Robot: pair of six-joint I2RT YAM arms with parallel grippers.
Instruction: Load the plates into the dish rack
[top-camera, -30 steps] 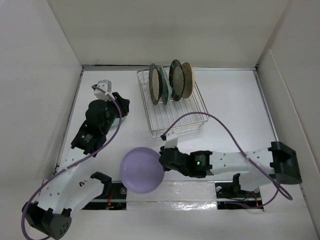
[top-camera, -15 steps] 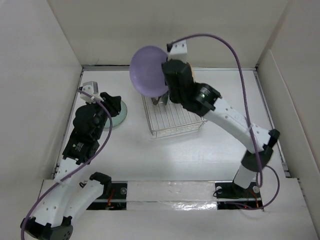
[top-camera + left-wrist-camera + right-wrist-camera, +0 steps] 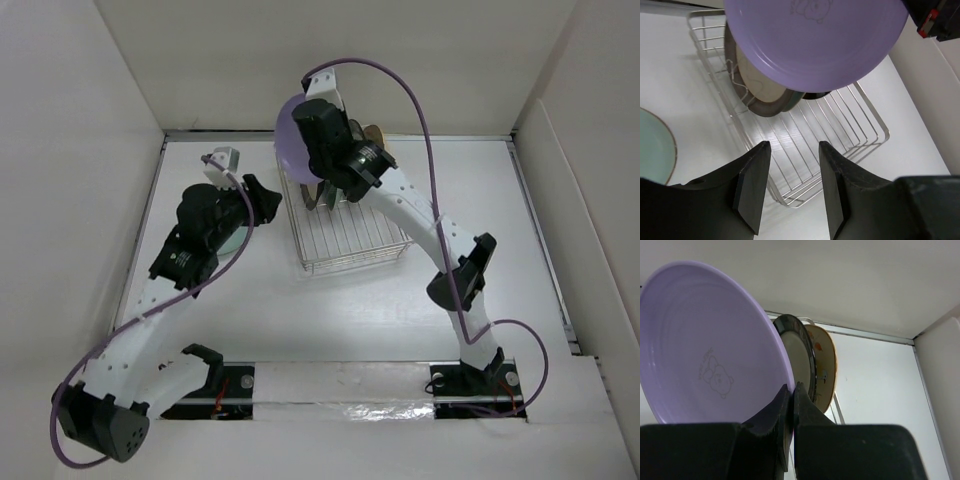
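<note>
A lavender plate (image 3: 291, 140) (image 3: 705, 340) hangs on edge above the back of the wire dish rack (image 3: 355, 235) (image 3: 805, 150). My right gripper (image 3: 791, 390) is shut on its rim. Behind it in the rack stand a dark-rimmed plate (image 3: 801, 355) and a tan plate (image 3: 826, 365). More plates (image 3: 762, 92) stand upright in the rack's far end. My left gripper (image 3: 265, 200) (image 3: 792, 187) is open and holds nothing, left of the rack and pointing at it. A pale green plate (image 3: 652, 150) (image 3: 238, 237) lies flat on the table under the left arm.
White walls close in the table on the left, back and right. The right arm (image 3: 430, 220) stretches diagonally over the rack's right side. Purple cables (image 3: 400, 95) loop above both arms.
The right arm has swung the lavender plate from the table's near edge up over the rack's back. The left gripper's jaws have widened and it has shifted right toward the rack.
</note>
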